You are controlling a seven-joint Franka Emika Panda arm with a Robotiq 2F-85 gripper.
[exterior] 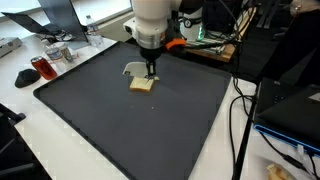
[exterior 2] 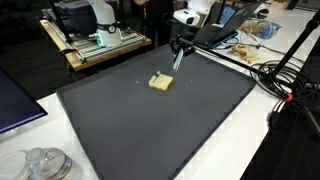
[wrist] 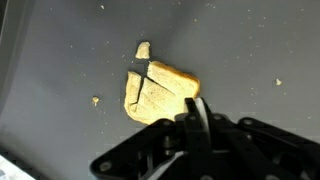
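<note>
One bread: it lies flat on the mat, nearer one edge than the middle and well off every corner. It is cracked, with a bit split off just beside it.
Gripper: your jaws are pinched together with a flat, blade-like tool between them, pointing straight down at the bread's edge. Judged from that, it is set to cut rather than grasp.
Crumbs: scattered on the mat near the bread, probably shed from it.
Contact: the jaws do not touch the bread but hang well above it.
Hidden: in the wrist view the gripper covers the bread's near edge.
</note>
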